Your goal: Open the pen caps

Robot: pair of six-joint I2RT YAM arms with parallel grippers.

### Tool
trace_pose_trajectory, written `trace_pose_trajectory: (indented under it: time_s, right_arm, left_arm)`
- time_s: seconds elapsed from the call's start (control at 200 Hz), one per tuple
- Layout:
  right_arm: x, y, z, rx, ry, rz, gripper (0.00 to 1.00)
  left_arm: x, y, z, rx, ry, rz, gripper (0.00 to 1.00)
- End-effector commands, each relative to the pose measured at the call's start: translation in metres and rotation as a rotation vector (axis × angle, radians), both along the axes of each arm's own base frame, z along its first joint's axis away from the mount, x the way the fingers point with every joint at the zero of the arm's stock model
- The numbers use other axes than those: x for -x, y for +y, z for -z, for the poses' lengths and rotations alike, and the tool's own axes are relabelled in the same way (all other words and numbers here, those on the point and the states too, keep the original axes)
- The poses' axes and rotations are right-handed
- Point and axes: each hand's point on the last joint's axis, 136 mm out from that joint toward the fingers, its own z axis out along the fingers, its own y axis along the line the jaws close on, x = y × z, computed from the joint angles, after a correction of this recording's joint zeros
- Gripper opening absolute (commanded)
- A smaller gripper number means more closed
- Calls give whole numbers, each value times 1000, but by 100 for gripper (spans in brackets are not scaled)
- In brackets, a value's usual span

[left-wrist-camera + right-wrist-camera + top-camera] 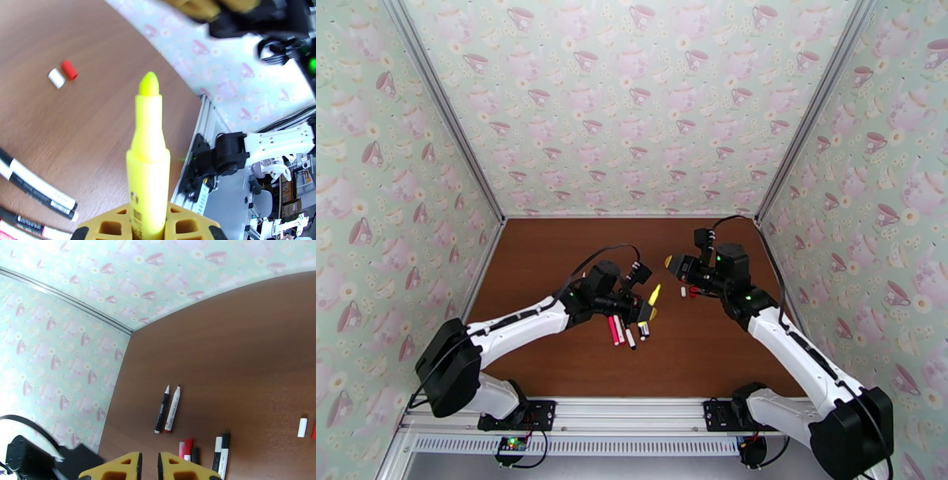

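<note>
Yellow pen [148, 165] sits closest to the lens in the left wrist view, rising from bottom centre. Left gripper [148, 229] is clenched on its barrel, one yellow finger [106, 227] pressed to each side. The cap is off: bare rounded nib on top, same yellow as the body, small label low on the barrel.

Right gripper [150, 467], bottom centre of its own view: fingers [118, 469] drawn in to a thin slit. I see nothing in the slit and cannot tell whether anything is pinched.

From the top camera I get what neither wrist gives. Both grippers hang over the table [553, 260] near mid-frame, tips facing each other, apart. The pens [624, 331] lie in a loose cluster just below the left gripper.

Loose caps: white cap [56, 78] and red cap [69, 69] lie side by side, upper left of the left wrist view. The top view puts them just below the right gripper.

Right wrist view, mid-frame: black pen [161, 411] and white pen [173, 409] side by side, pointed nibs showing. More pens with pink, red and black ends run off the bottom edge.
</note>
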Motion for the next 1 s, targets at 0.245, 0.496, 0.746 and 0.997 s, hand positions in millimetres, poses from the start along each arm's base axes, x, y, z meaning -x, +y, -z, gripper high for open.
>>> trace_pose_trajectory:
  time_s: [0.245, 0.496, 0.746, 0.997]
  right_arm:
    - [-9, -28, 23, 209, 53, 77, 2]
    - [-12, -76, 85, 504, 246, 121, 5]
    - [-26, -117, 138, 639, 408, 222, 6]
    - [-44, -130, 176, 637, 486, 218, 7]
  left_arm:
    - [-10, 12, -4, -41, -70, -113, 7]
    - [-30, 30, -16, 14, -78, -258, 7]
    - [-38, 53, -19, 10, -108, -331, 7]
    - [-35, 68, -6, -40, -111, -358, 7]
